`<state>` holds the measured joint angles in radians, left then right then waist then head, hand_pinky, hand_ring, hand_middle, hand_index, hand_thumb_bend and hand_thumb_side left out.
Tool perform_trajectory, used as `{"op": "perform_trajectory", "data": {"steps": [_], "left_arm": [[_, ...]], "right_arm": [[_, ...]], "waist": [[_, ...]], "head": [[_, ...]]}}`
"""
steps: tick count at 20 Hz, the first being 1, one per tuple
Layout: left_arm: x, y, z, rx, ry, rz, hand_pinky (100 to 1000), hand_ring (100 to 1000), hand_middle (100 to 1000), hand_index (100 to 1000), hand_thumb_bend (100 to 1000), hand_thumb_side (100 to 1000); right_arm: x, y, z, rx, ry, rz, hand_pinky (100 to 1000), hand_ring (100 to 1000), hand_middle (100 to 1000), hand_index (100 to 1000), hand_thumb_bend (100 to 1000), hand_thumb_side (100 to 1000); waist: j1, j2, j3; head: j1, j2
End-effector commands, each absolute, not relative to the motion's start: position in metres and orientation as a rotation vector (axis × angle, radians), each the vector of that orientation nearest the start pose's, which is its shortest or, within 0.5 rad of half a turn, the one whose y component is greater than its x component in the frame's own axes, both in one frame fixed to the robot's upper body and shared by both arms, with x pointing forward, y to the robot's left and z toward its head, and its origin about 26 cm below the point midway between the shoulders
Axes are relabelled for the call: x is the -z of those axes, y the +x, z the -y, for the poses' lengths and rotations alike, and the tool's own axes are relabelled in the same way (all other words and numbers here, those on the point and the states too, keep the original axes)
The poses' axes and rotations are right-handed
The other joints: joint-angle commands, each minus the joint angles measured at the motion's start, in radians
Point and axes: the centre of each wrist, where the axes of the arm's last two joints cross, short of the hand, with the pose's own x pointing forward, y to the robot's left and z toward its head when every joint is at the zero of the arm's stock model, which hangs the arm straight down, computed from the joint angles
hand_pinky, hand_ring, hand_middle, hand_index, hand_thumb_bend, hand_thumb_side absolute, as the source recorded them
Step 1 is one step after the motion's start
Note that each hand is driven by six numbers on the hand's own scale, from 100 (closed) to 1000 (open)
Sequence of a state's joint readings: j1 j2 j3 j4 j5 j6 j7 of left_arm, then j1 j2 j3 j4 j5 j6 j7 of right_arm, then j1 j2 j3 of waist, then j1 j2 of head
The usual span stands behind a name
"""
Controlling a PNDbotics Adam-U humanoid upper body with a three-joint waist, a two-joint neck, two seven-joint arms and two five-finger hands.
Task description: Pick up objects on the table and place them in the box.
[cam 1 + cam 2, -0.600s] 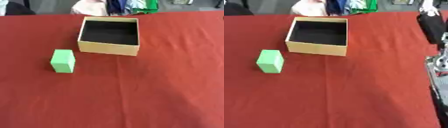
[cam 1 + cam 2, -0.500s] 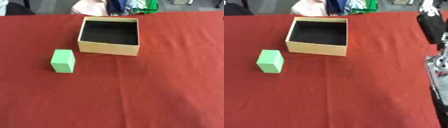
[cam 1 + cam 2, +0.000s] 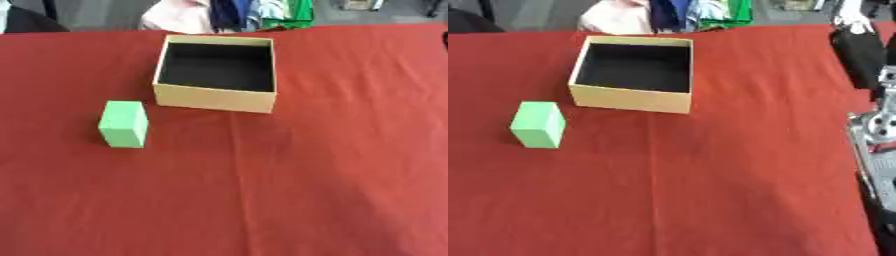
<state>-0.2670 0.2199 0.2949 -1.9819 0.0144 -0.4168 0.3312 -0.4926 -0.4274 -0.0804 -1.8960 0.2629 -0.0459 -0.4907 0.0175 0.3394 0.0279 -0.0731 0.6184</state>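
While of my robot hands only part of one shows, at the right edge of the right eye view, I cannot tell their state. Green block (image 3: 123, 123) rests on red cloth-covered tabletop (image 3: 289, 190), near-left of box, apart from it. Block: matte, plain cube. Box (image 3: 217, 73): rectangular, open-topped, tan cardboard walls, dark interior, nothing visible inside. Cloth shows faint crease down middle.

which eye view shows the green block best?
Left eye view: the green block sits further from the picture's edge, with its top and front faces plain. The right eye view shows it whole too, closer to the left edge, beside the box.
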Motion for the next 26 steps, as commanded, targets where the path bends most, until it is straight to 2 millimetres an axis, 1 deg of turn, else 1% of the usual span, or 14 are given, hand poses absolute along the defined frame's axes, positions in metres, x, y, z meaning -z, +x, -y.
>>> {"op": "perform_trajectory", "data": {"steps": [1,5,6,7,10,11,14,15,16,18,21,24,26], "left_arm": [[-0.204,0.288,-0.327,0.41,-0.616,-3.422,687,637,691,891,100,361],[-0.204,0.288,-0.327,0.409,-0.618,-3.422,687,637,691,891,100,361],[-0.204,0.288,-0.327,0.399,-0.619,-3.422,690,639,693,891,100,335],[-0.205,0.288,-0.328,0.356,-0.63,-3.421,690,639,693,891,100,332],[-0.213,0.286,-0.335,0.209,-0.698,-3.403,691,640,696,894,100,267],[-0.216,0.285,-0.338,0.149,-0.72,-3.392,692,640,697,894,100,252],[-0.228,0.284,-0.345,-0.041,-0.798,-3.344,693,644,702,901,100,142],[-0.231,0.283,-0.348,-0.113,-0.829,-3.329,693,645,704,904,100,130],[-0.235,0.282,-0.35,-0.18,-0.866,-3.316,693,647,706,907,100,100],[-0.241,0.28,-0.355,-0.325,-0.944,-3.298,696,651,709,913,100,100],[-0.251,0.281,-0.363,-0.546,-1.088,-3.264,702,661,714,918,135,100],[-0.257,0.288,-0.375,-0.781,-1.232,-3.214,718,684,730,928,202,100],[-0.261,0.295,-0.385,-0.957,-1.319,-3.156,731,703,741,930,258,100]], "right_arm": [[-0.265,0.324,0.286,-0.068,1.128,-3.411,652,624,654,809,100,413],[-0.265,0.324,0.286,-0.068,1.128,-3.411,652,624,654,809,100,413],[-0.265,0.324,0.286,-0.067,1.128,-3.411,654,625,655,808,100,414],[-0.265,0.324,0.286,-0.065,1.129,-3.409,654,625,655,808,100,414],[-0.264,0.324,0.285,-0.056,1.132,-3.407,655,626,655,808,100,414],[-0.264,0.324,0.285,-0.05,1.135,-3.405,655,626,655,808,100,414],[-0.264,0.323,0.286,-0.033,1.146,-3.399,656,626,655,808,100,415],[-0.264,0.323,0.286,-0.027,1.151,-3.397,657,626,655,808,100,415],[-0.264,0.323,0.286,-0.024,1.153,-3.395,657,627,655,808,100,415],[-0.264,0.323,0.286,-0.012,1.158,-3.391,658,627,656,808,100,414],[-0.264,0.323,0.286,0.0,1.164,-3.389,658,627,656,807,100,414],[-0.264,0.323,0.286,0.007,1.162,-3.39,659,627,656,807,100,414],[-0.264,0.323,0.285,0.011,1.16,-3.39,659,628,656,807,100,413]], "waist": [[-0.008,-0.01,0.001],[-0.008,-0.011,0.001],[-0.007,-0.013,0.001],[-0.004,-0.017,0.002],[0.0,-0.025,0.003],[0.003,-0.028,0.004],[0.013,-0.036,0.008],[0.017,-0.038,0.008],[0.019,-0.04,0.008],[0.025,-0.044,0.008],[0.028,-0.048,0.006],[0.03,-0.051,0.003],[0.03,-0.053,0.001]], "head": [[-0.004,0.004],[-0.004,0.005],[-0.003,0.005],[-0.002,0.005],[0.005,0.004],[0.008,0.004],[0.012,0.007],[0.012,0.007],[0.012,0.007],[0.012,0.009],[0.011,0.012],[0.009,0.014],[-0.003,0.016]]}}
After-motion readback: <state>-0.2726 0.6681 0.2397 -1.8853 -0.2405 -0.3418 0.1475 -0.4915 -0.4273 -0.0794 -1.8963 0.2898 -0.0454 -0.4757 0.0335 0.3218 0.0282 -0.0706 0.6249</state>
